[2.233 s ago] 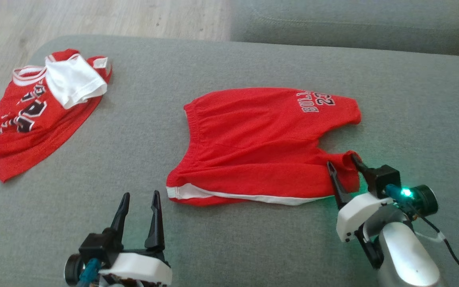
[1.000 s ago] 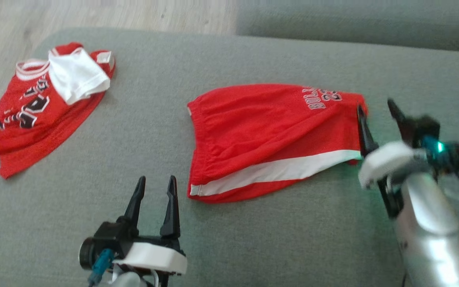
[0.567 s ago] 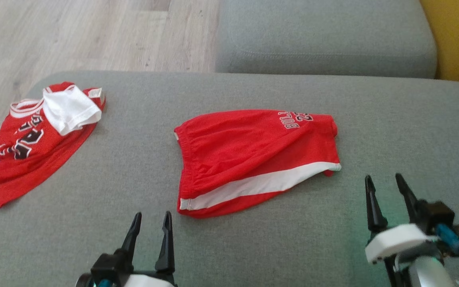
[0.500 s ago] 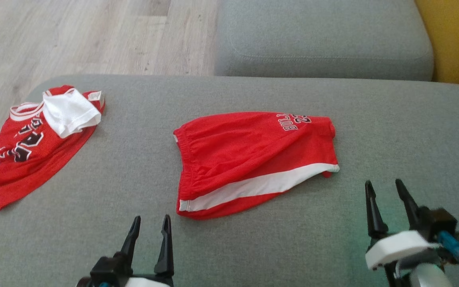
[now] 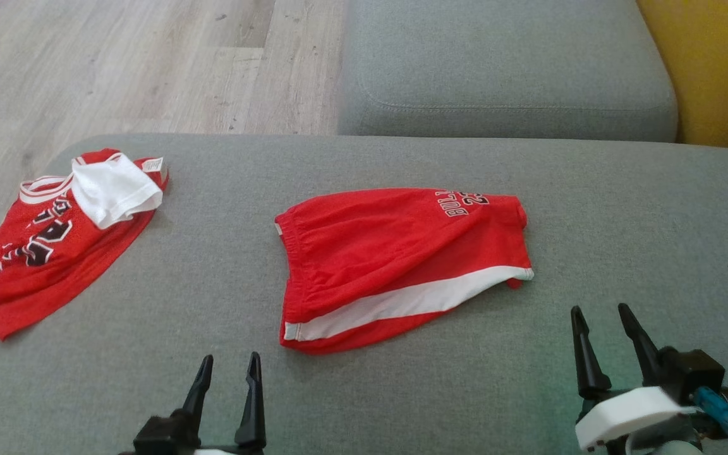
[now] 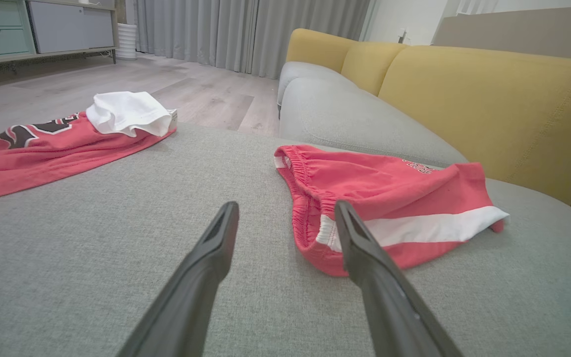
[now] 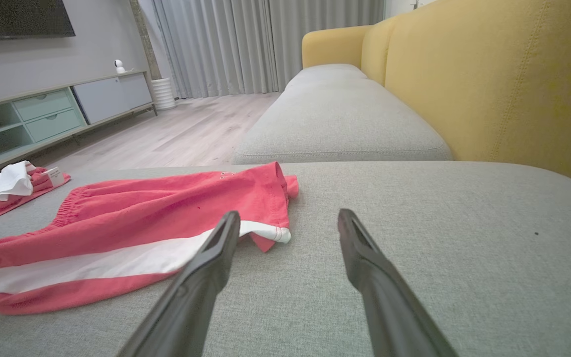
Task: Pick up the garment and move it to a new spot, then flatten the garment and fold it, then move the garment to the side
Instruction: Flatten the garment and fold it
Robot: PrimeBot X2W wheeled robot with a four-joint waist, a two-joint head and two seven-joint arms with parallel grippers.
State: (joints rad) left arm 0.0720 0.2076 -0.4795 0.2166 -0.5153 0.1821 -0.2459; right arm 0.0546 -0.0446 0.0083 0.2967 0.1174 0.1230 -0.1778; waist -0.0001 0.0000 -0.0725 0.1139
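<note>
The garment [image 5: 395, 259] is a pair of red shorts with a white side stripe, folded over itself and lying flat in the middle of the grey sofa cushion [image 5: 364, 392]. It shows too in the left wrist view [image 6: 379, 193] and the right wrist view [image 7: 132, 223]. My left gripper [image 5: 229, 368] is open, near the front edge, below the shorts' waistband corner and apart from it. Off to the lower right of the shorts' leg end, my right gripper [image 5: 598, 316] stands open and holds nothing.
A red jersey [image 5: 35, 259] with a white cloth [image 5: 114, 189] on top lies at the cushion's far left. A second grey cushion [image 5: 503, 69] and a yellow backrest [image 5: 711, 69] stand behind. Wooden floor [image 5: 117, 63] lies beyond the left edge.
My right gripper let go of the shorts' leg after folding it over and has drawn back toward me. Both grippers sit lower in the head view, which has tilted up.
</note>
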